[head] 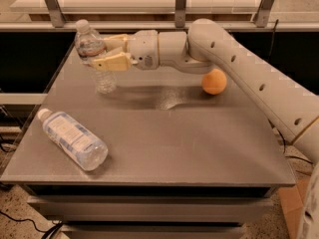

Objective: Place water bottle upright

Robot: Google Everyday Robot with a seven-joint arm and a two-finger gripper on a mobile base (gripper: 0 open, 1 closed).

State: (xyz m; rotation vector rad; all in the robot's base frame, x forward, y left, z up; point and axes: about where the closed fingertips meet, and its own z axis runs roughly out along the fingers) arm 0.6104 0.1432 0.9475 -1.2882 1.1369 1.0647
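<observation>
The water bottle [105, 78] is a small slim clear bottle with a white cap. It stands nearly upright at the table's far left, leaning a little to the left, with its base at or just above the table top. My gripper [98, 52] reaches in from the right and is opening around the bottle's upper body, one tan finger [113, 62] in front and the other behind. The red-and-green label band is partly hidden by the fingers.
A larger clear bottle [72, 139] with a pale blue-white label lies on its side at the front left. An orange ball [214, 81] sits at the back right, under my arm. The grey table [189, 143] has a railing behind and drops off at the left edge close to the bottle.
</observation>
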